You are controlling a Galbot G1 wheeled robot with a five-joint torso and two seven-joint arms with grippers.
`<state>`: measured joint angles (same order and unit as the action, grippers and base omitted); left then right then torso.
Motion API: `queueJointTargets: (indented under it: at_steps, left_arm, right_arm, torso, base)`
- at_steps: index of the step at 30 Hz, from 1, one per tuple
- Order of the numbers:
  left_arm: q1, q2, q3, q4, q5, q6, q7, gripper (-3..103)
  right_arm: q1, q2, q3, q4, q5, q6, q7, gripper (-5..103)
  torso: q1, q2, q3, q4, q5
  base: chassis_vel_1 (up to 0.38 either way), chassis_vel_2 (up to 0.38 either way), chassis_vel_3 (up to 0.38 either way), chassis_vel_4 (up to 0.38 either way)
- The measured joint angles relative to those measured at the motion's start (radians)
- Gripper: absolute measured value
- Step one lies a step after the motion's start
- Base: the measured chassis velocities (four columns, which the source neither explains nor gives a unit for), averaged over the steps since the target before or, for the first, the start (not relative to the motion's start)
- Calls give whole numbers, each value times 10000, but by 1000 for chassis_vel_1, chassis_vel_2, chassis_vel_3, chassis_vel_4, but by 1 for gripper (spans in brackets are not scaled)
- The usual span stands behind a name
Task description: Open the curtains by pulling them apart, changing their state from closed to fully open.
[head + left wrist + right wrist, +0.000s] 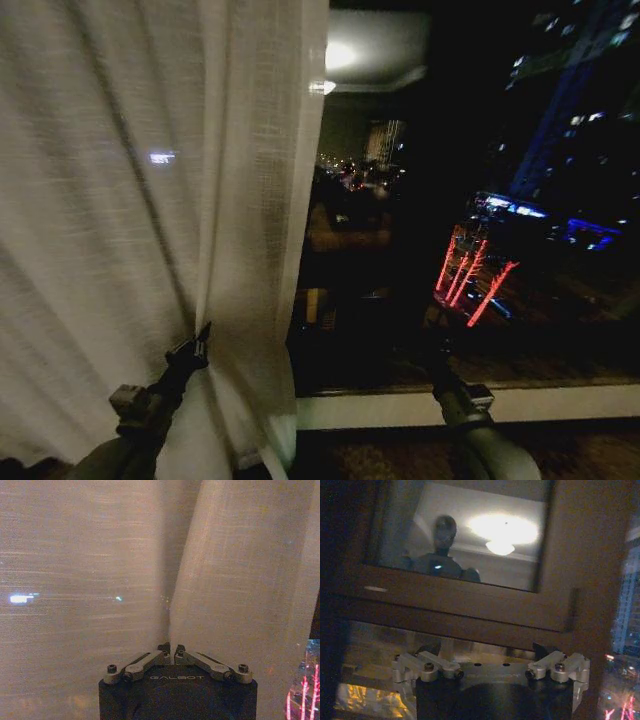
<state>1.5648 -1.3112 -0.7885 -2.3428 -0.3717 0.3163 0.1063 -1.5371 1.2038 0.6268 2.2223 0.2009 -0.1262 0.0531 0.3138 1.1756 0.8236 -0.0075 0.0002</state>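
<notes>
my left gripper [171,650] is pinched on a fold of the left curtain [130,200], bunched left of the dark window [470,200] — thin hold, could slip. right gripper [490,657] spread wide, idle near the glass.

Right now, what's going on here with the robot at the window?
The left gripper has its jaws pinched shut on a fold of the sheer curtain, which hangs bunched on the left. The window beside it is uncovered, showing the night city. The right gripper is held near the window frame, jaws open, holding nothing.
</notes>
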Motion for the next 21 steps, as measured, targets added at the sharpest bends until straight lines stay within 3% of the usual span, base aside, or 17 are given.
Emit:
queueJointTargets:
  at_steps: [21]
  left_arm:
    - [310, -209, -95, -292, 253, -32, -16, 0]
  right_arm:
    - [151, -117, -83, -101, 76, 29, -3, 100]
  torso:
    - [0, 0, 0, -2, 1]
  base:
    - [357, 353, -352, -361]
